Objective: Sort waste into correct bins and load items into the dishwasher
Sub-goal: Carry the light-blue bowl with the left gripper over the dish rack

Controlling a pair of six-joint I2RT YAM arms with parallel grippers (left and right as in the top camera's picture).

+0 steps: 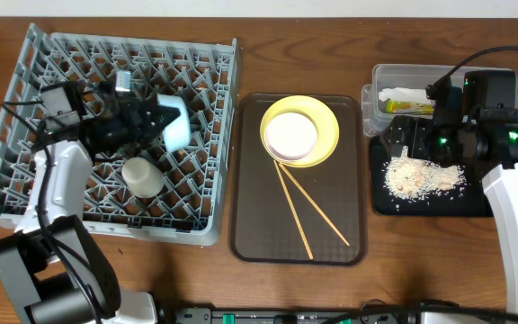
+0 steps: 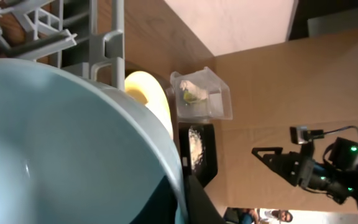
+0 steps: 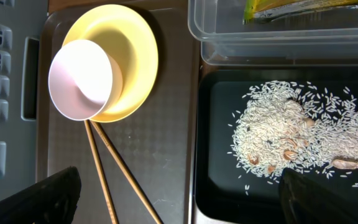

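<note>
Loading rack (image 1: 207,56), counter's left end: my left gripper (image 1: 161,119) clamped on blue bowl (image 1: 177,124); next, seat it between pegs.

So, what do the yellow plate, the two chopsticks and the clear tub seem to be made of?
The yellow plate looks like plastic or melamine: smooth, with a soft sheen. The chopsticks seem wood or bamboo, being matte and tan. The clear tub is likely plastic: see-through, glossy walls with rounded corners.
</note>
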